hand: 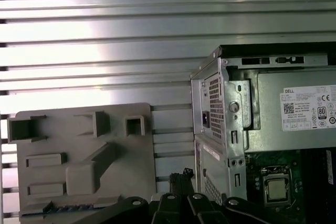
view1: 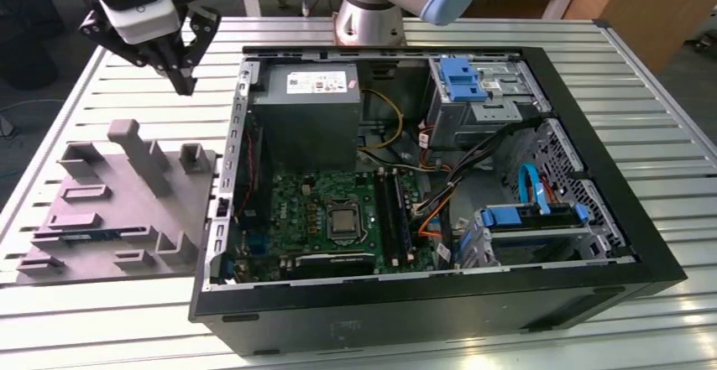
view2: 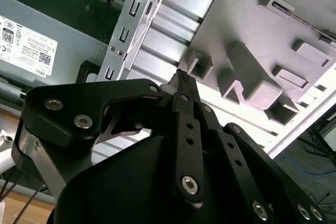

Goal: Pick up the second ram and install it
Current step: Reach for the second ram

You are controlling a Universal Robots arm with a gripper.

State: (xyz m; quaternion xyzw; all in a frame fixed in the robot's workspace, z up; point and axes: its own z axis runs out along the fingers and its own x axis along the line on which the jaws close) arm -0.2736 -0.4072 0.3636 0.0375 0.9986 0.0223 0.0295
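While our gripper hangs pinched closed and empty at the tray's one o'clock in the exterior view, we risk jabbing the slatted table, not the blue memory stick.

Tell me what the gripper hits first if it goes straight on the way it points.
Most likely the slatted metal table, in the strip between the grey tray and the computer case. The gripper points there in the second wrist view; depth is unclear, so the tray's edge could come first.
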